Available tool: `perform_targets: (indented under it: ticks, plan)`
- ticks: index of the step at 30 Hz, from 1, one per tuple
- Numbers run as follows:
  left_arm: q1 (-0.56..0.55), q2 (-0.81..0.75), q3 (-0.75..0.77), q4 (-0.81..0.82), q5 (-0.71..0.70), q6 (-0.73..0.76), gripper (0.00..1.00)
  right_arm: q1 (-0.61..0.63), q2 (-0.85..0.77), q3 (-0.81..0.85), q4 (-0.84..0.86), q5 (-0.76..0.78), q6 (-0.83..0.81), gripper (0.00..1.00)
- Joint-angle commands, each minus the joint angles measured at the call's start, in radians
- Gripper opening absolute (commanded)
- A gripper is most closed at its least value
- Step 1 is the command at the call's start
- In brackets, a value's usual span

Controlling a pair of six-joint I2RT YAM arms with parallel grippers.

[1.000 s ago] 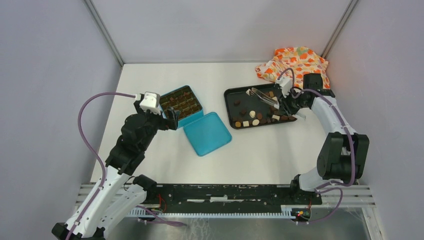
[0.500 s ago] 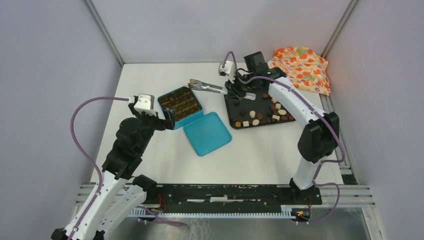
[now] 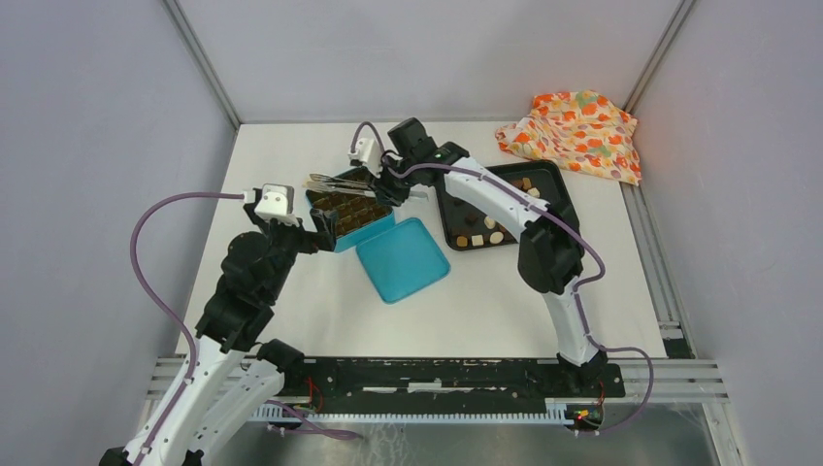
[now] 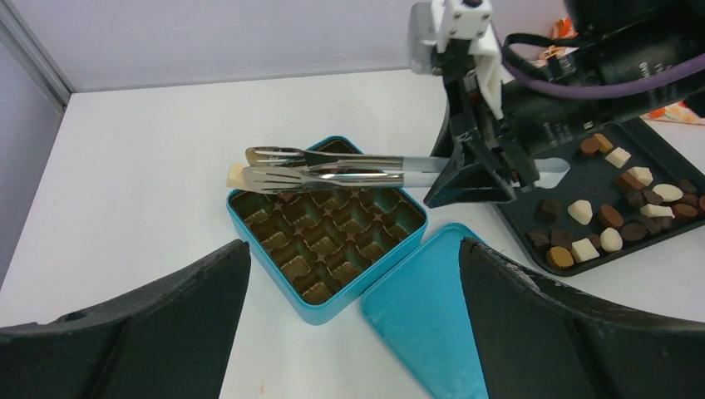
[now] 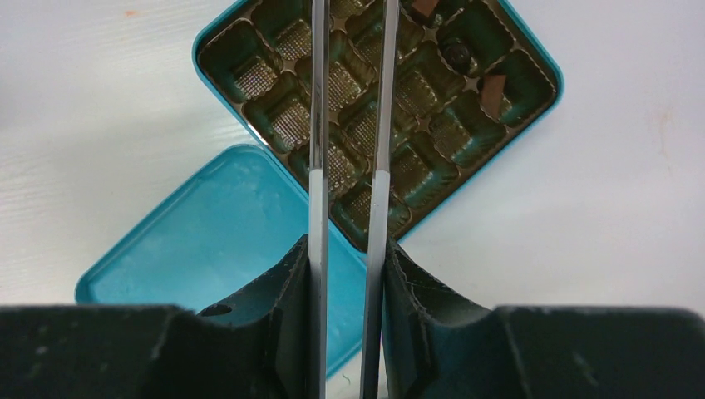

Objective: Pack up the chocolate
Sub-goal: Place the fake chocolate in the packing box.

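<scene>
The right arm has swung left off the black rectangular tray and now reaches across to the square teal tin box, bringing the shiny metal tongs with it, while the left arm has barely shifted. The right gripper has its jaws pressed onto the two tong blades. The tong tips pinch a cream-white chocolate piece above the box's left corner. The box's brown moulded insert shows a few dark pieces in cells along one side. The rest of the loose chocolate, dark, light brown and cream, lies on the tray. The left gripper hovers at the box's near edge, jaws spread wide and holding nothing. The flat teal lid lies on the white table against the box. An orange flowery cloth sits bunched at the far-right corner.
</scene>
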Motion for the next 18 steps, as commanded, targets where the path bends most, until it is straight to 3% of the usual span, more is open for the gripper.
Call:
perform_targets:
  ticks: [1, 10, 18]
  plan:
    - [0.008, -0.008, -0.003, 0.042, -0.019, 0.006, 1.00, 0.029, 0.045, 0.084, 0.077, 0.083, 0.053, 0.08]
    - [0.010, -0.003, 0.000, 0.040, -0.010, 0.004, 1.00, 0.050, 0.107, 0.099, 0.080, 0.116, 0.055, 0.17]
    - [0.012, -0.003, -0.001, 0.039, -0.007, 0.005, 1.00, 0.054, 0.131, 0.104, 0.083, 0.134, 0.052, 0.18]
